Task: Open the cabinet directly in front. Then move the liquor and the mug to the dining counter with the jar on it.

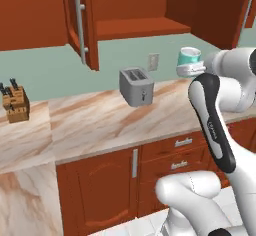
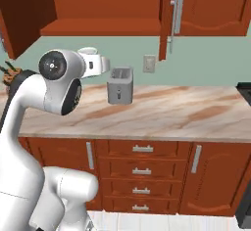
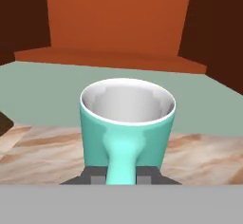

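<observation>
The cabinet (image 1: 140,27) stands open, its door (image 1: 80,25) swung out to the left and its lower shelf (image 2: 98,28) bare. My gripper (image 3: 122,175) is shut on the handle of the teal mug (image 3: 126,123), which stays upright with its white inside showing. In the left base view the mug (image 1: 189,57) hangs in the air in front of the open cabinet and above the wall-side counter, with the gripper (image 1: 190,66) just under it. The liquor, the jar and the dining counter are out of view.
A grey toaster (image 1: 136,86) stands on the wall-side marble counter (image 1: 90,117) below the cabinet, near a wall outlet (image 1: 153,61). A knife block (image 1: 15,102) sits at the far left. Drawers (image 2: 141,169) run under the counter. The right cabinet door (image 2: 171,14) hangs open.
</observation>
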Controlling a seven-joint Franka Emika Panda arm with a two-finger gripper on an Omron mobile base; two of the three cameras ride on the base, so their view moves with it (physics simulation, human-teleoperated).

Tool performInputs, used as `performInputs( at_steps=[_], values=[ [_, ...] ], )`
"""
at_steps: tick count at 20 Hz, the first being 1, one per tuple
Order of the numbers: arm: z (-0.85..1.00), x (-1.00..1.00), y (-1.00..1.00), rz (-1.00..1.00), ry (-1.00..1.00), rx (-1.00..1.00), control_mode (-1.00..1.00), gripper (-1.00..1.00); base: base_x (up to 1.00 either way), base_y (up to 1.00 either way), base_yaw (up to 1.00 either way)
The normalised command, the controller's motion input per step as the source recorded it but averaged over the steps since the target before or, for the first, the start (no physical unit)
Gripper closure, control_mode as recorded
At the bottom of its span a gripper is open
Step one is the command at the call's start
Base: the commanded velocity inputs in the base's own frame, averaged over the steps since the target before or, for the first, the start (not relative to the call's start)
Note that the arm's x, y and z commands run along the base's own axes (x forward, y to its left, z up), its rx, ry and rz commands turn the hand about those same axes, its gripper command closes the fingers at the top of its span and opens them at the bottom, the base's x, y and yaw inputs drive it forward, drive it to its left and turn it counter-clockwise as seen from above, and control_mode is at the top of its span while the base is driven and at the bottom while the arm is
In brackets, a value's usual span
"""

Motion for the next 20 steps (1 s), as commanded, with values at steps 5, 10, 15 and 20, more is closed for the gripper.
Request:
performInputs(
  at_steps=[5,10,15,20],
  values=[
    [0.0,0.0,0.0,0.0,0.0,0.0,1.0,1.0,-0.26,0.08,-0.97],
    [0.0,0.0,0.0,0.0,0.0,0.0,1.0,1.0,-0.02,0.02,-1.0],
    [0.0,0.0,0.0,0.0,0.0,0.0,1.0,1.0,0.0,-0.45,-0.86],
    [0.0,0.0,0.0,0.0,0.0,0.0,1.0,1.0,-0.1,-0.99,-0.58]
  ],
)
